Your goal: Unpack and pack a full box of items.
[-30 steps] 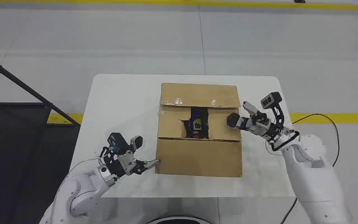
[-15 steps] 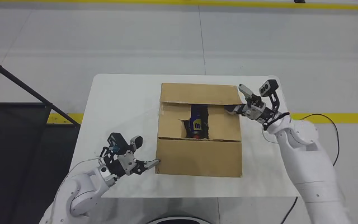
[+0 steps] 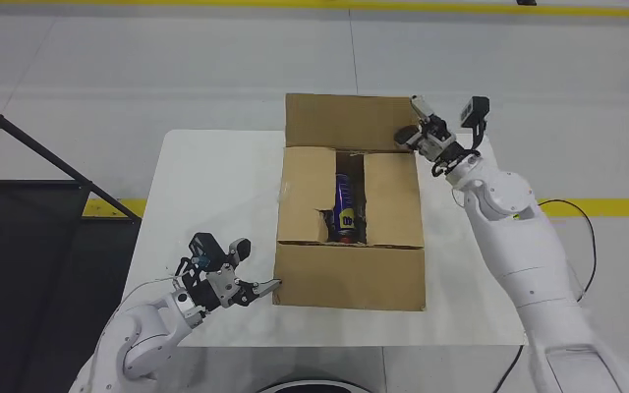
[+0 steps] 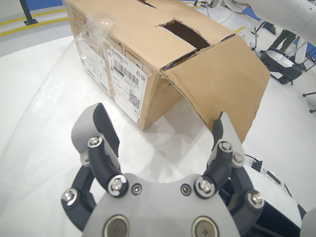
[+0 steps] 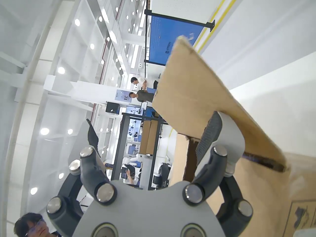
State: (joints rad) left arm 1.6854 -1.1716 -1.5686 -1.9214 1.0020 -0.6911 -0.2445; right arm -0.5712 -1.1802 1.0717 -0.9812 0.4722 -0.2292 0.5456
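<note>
The box (image 3: 305, 196) sat at the middle of the table (image 3: 206, 187). Its far flap (image 3: 344, 118) stood upright, and its near flap (image 3: 349, 277) was folded out toward 6 o'clock. In the gap between the inner flaps lay what looked like a blue can (image 3: 345, 201).

The right gripper (image 3: 408, 120) was at the box's 1 o'clock, spread wide and holding nothing, with one finger (image 5: 214, 134) against the far flap. The left gripper (image 3: 256, 267) was at 8 o'clock, also wide open and empty, with one fingertip (image 4: 219, 124) at the near flap's edge.
</note>
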